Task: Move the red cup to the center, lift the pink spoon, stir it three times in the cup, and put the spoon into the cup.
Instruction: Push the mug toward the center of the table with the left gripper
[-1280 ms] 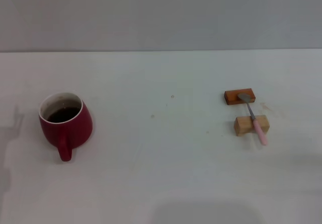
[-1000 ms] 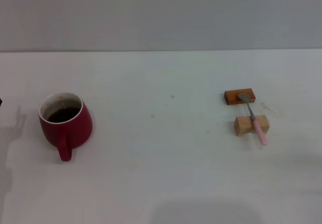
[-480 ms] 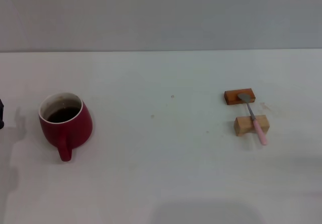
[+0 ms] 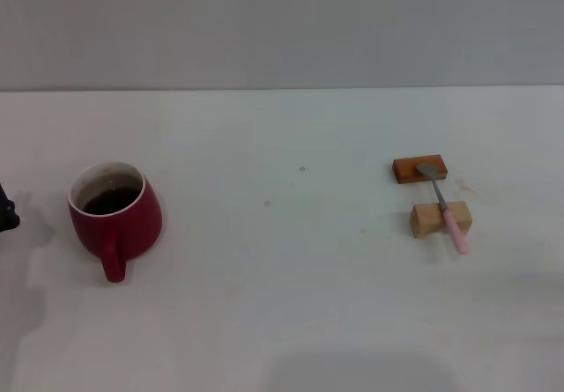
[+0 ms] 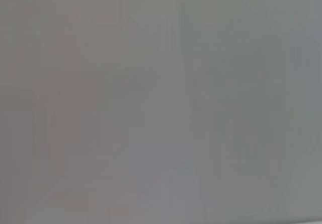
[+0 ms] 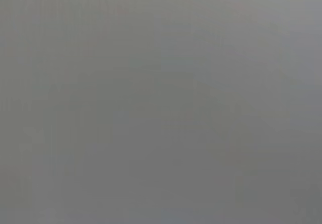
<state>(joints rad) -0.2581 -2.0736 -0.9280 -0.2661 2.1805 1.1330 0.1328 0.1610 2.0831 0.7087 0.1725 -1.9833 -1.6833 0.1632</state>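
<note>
The red cup (image 4: pixel 115 218) stands on the white table (image 4: pixel 282 277) at the left, with dark liquid inside and its handle toward me. The pink spoon (image 4: pixel 445 207) lies at the right across two wooden blocks, its silver bowl on the orange-brown block (image 4: pixel 409 169) and its pink handle over the tan block (image 4: pixel 426 221). A dark tip of my left gripper (image 4: pixel 5 214) shows at the head view's left edge, to the left of the cup and apart from it. My right gripper is out of view. Both wrist views show only plain grey.
A grey wall runs behind the table's far edge. The stretch of table between the cup and the blocks is bare.
A dark part of my left gripper has come into the head view at the left edge and moved a little toward the cup. The cup and spoon have not moved.
</note>
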